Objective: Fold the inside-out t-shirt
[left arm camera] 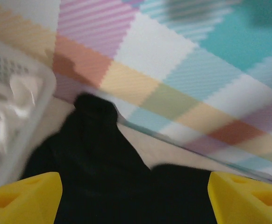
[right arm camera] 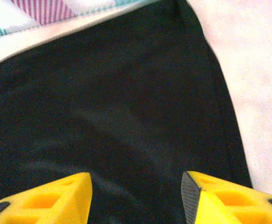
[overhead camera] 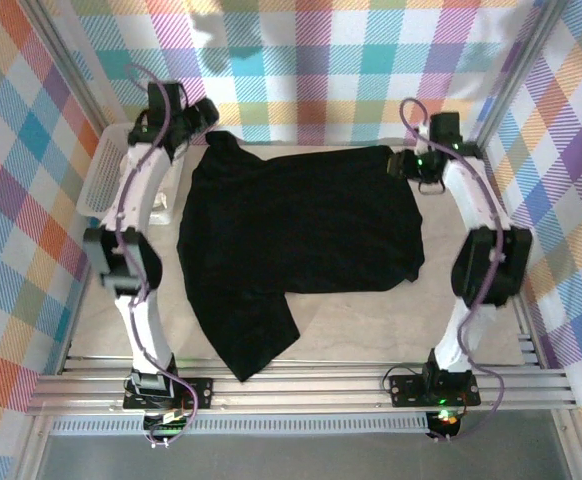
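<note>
Black t-shirt (overhead camera: 301, 240) flat mid-table | left gripper (left arm camera: 136, 193) at 11 o'clock, right gripper (right arm camera: 136, 186) at 1 o'clock, over far corners, likely for folding | both spread apart, empty

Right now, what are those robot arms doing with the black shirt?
Two robot arms are working on folding a black t-shirt that lies spread on the table. The left claw and the right claw hang open over its far corners, gripping nothing.
</note>
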